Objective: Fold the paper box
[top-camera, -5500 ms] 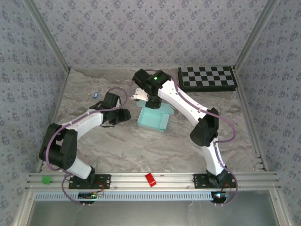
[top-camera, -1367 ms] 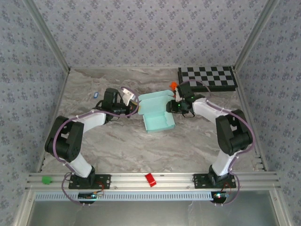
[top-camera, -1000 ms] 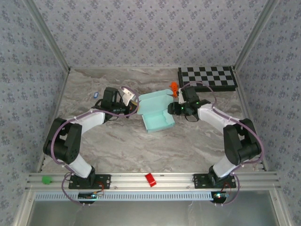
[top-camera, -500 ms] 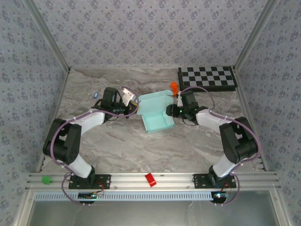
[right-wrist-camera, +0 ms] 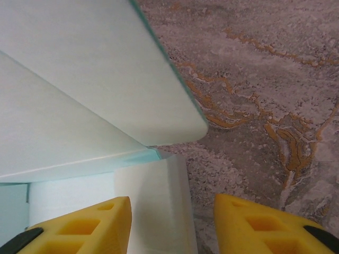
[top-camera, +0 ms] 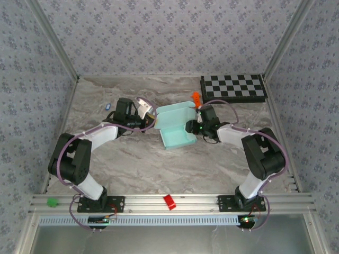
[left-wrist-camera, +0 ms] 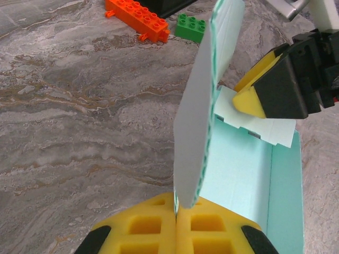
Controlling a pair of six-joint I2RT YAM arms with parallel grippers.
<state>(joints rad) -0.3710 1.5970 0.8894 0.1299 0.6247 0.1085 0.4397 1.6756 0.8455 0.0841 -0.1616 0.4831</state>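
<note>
Your right hand (top-camera: 189,126) has slid left up to the right wall of the paper box (top-camera: 177,138) at mid-bench (top-camera: 132,164) since a second ago, with a checkered board (top-camera: 233,88) behind. From the left wrist, your left hand (left-wrist-camera: 176,211) is clenched on the box's upright lid, an orange brick (left-wrist-camera: 136,18) and a green brick (left-wrist-camera: 189,26) beyond. From the right wrist, the right hand's spread fingers (right-wrist-camera: 85,225) straddle a pale side flap, unclamped.

Floral wallpaper walls (top-camera: 169,32) stand beyond the left end effector (top-camera: 152,118) and the right end effector (top-camera: 189,126), and on either side. Aluminium posts (top-camera: 53,42) mark the corners. Beneath lies a marbled grey-brown bench (top-camera: 159,169), evenly lit.
</note>
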